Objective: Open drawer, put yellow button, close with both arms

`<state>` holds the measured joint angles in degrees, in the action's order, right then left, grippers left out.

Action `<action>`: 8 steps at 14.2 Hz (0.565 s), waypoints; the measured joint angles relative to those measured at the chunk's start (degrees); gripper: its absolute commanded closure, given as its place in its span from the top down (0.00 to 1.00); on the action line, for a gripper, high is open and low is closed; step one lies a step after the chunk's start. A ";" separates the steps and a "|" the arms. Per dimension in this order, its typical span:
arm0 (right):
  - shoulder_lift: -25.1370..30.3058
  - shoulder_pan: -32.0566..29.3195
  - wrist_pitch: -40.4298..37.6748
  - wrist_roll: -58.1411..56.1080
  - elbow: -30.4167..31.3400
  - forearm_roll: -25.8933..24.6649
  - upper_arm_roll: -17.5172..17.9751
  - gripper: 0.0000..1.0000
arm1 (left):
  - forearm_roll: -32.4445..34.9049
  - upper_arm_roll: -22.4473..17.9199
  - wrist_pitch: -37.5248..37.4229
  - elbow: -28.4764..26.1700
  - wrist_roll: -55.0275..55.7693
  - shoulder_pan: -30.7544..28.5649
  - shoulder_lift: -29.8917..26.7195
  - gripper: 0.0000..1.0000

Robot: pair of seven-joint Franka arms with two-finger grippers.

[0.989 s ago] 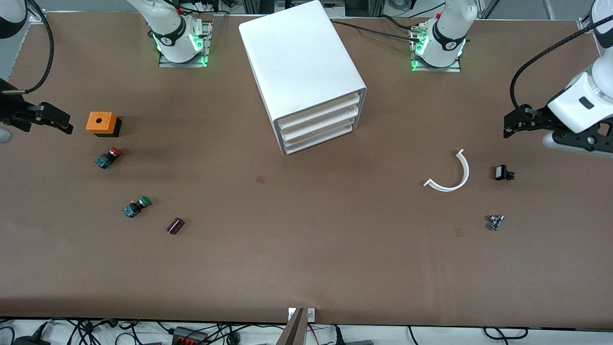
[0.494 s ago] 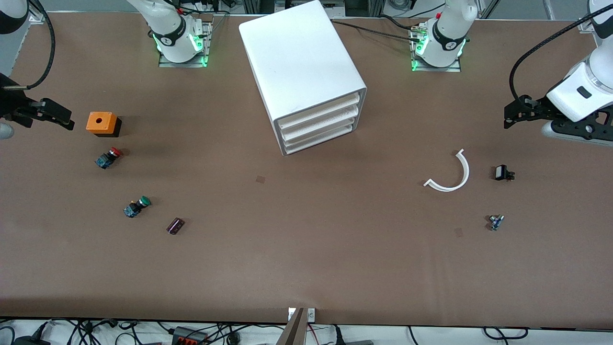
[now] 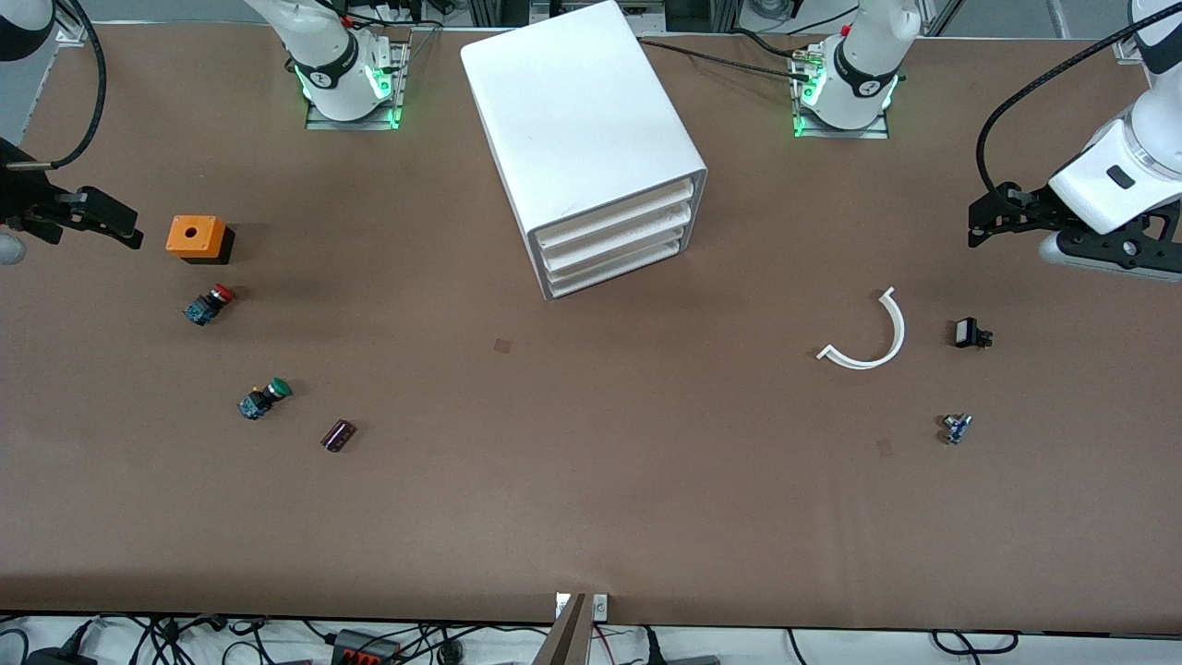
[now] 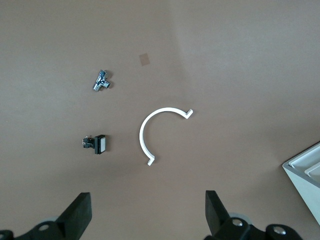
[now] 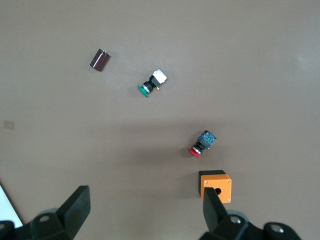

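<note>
The white cabinet (image 3: 577, 120) stands at the middle of the table near the bases. Its uppermost drawer (image 3: 614, 217) is shut, flush with the two drawers beneath it. A corner of the cabinet also shows in the left wrist view (image 4: 306, 172). The yellow button is in view near my right gripper. My left gripper (image 3: 983, 222) is open and empty, up in the air at the left arm's end of the table; in its wrist view (image 4: 147, 212) the jaws stand wide apart. My right gripper (image 3: 120, 229) is open and empty, up beside the yellow button (image 3: 196, 237); its wrist view (image 5: 145, 207) shows nothing between the jaws.
A red-capped switch (image 3: 209, 303) (image 5: 201, 145), a green-capped switch (image 3: 264, 398) (image 5: 151, 83) and a dark brown part (image 3: 338, 435) lie at the right arm's end. A white arc (image 3: 873, 337) (image 4: 155, 132), a small black part (image 3: 970, 333) and a metal fitting (image 3: 956, 428) lie at the left arm's end.
Both grippers have drifted slightly toward the bases' edge of the table. Nothing on the table has moved.
</note>
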<state>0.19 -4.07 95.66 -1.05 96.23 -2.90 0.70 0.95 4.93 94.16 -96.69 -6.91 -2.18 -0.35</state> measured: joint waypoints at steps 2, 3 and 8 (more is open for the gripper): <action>0.03 0.00 0.00 0.01 0.00 0.00 0.00 1.00 | 0.00 0.01 -0.01 0.00 -0.02 0.06 0.00 1.00; 0.03 0.00 0.00 0.01 0.00 0.00 0.00 1.00 | 0.00 0.04 -0.02 0.00 -0.03 0.15 0.00 1.00; 0.03 0.00 -0.04 0.02 0.06 0.00 0.00 1.00 | 0.00 0.10 -0.43 0.03 -0.02 0.50 -0.02 1.00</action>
<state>0.21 -4.07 95.61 -1.03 96.29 -2.90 0.70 0.95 5.03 93.72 -96.67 -6.94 -1.68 -0.37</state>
